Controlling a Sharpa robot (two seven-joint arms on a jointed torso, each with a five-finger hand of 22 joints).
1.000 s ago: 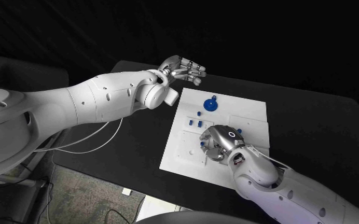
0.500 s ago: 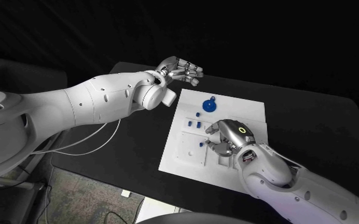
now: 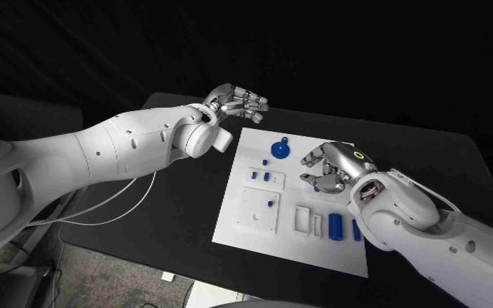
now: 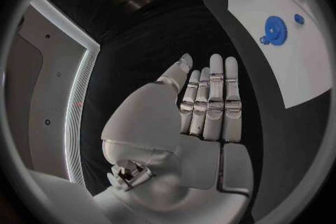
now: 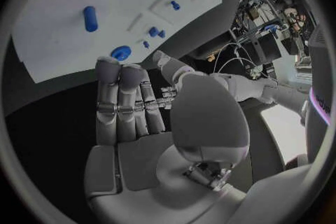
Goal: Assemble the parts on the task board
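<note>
Black tabletop carries the white board [image 3: 293, 240] at centre frame. Over the last second we lifted our right hand [image 3: 330, 166] off the board's lower middle and drew it up toward the right edge; its fingers are apart and it holds nothing. That uncovers two blue pegs [image 3: 335, 225] lying low on the board, not yet seated, so we judge them next. Our left hand [image 3: 236, 101] hovers released beyond the top-left corner, near the blue gear [image 3: 281, 149].

Task board [image 3: 251, 215] matt white, plastic-looking. Blue gear [image 3: 281, 150] and blue cylinders [image 3: 335, 224] smooth plastic. Both robot hands, left robot hand [image 3: 236, 101], right robot hand [image 3: 330, 166], glossy silver metal. Counter [image 3: 174, 201] matt black.
</note>
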